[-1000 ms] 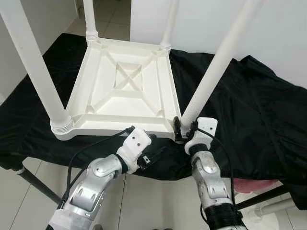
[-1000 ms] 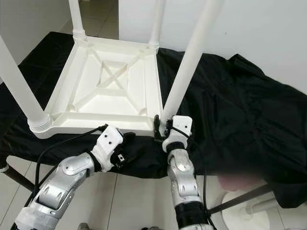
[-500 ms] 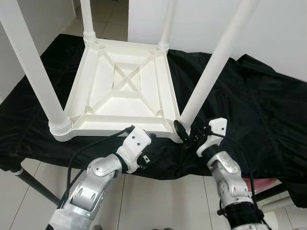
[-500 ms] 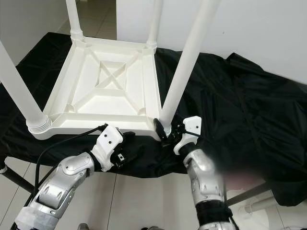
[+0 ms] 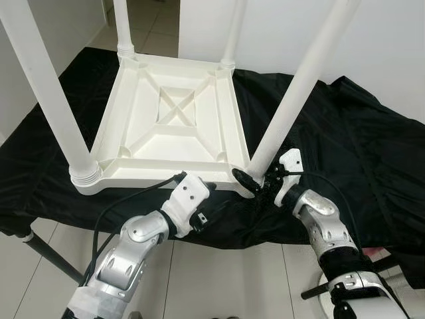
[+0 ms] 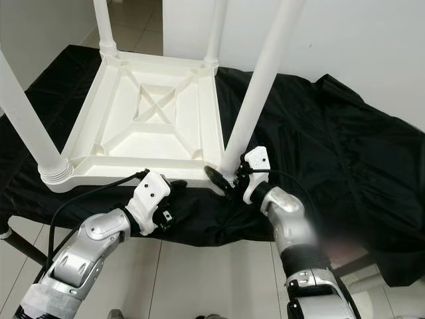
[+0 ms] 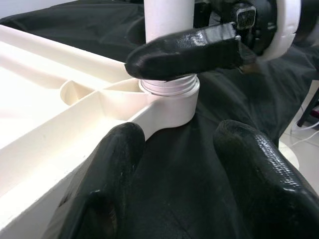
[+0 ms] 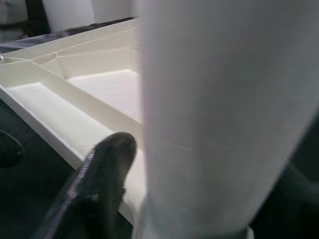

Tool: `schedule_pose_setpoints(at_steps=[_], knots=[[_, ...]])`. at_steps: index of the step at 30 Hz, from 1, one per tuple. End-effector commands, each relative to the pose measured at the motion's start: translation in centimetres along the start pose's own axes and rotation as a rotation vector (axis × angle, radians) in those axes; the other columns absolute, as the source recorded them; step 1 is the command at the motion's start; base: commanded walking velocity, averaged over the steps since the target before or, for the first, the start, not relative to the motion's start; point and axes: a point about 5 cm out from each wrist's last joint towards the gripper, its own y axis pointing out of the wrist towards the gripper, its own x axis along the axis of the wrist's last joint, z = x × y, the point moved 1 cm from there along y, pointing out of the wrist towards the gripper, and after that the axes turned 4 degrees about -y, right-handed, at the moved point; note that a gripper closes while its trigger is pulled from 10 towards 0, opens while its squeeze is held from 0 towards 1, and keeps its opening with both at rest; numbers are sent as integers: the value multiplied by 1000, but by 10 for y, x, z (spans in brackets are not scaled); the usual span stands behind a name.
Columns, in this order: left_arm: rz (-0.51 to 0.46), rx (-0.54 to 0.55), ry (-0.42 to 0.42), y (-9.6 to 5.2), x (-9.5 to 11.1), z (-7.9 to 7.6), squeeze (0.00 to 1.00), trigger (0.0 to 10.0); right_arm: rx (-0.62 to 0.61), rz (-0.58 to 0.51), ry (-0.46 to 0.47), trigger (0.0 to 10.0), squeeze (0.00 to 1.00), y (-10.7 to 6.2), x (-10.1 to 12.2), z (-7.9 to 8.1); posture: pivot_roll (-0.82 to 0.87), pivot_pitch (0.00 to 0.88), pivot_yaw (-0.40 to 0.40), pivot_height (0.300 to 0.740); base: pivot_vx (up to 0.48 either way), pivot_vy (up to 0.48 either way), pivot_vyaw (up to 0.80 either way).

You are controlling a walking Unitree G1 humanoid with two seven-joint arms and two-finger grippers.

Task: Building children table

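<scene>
**Jaws at the near-right leg socket**

Right gripper jaws stand open around the near-right leg just above its threaded socket. Left gripper jaws stand apart, one fingertip at the frame edge of the upturned white table, which lies on a black cloth. The left wrist view shows the thread; the head views hide it.

A plain home room: pale tiled floor, bare white walls, and a counter draped in black cloth, with a tiled passage beyond.
</scene>
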Motion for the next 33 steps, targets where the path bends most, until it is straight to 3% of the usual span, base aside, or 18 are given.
schedule_pose_setpoints(at_steps=[1, 9, 10, 12, 13, 21, 33], knots=[[10, -3, -5, 1, -2, -2, 0, 10000, 29, 31, -9, 0, 0, -3, -7, 0, 83, 80, -108, 740, 0, 0, 0], [7, -1, -9, 1, -2, -4, 0, 10000, 35, 43, -1, 0, 0, -8, -11, -6, 89, 79, -114, 740, 0, 0, 0], [7, -2, -10, 1, -2, -4, 0, 10000, 28, 42, 8, 2353, 0, -9, -11, -5, 87, 78, -115, 740, 0, 0, 0], [7, -3, -10, 1, -2, -4, 0, 10000, 19, 40, 17, 2353, 0, -10, -12, -6, 87, 78, -115, 740, 0, 0, 0], [8, -6, -10, 2, -2, -4, 0, 10000, -7, 25, 34, 10000, 0, -12, -11, -5, 83, 78, -116, 740, 0, 0, 0], [10, -16, -12, 2, -3, -6, 0, 10000, -101, 57, 39, 10000, 0, -11, -14, -3, 74, 77, -115, 740, 0, 0, 0], [14, -34, -13, 2, -4, -8, 0, 10000, -426, 119, 108, 10000, 0, -9, -20, 1, 73, 69, -113, 740, 0, 0, 0]])
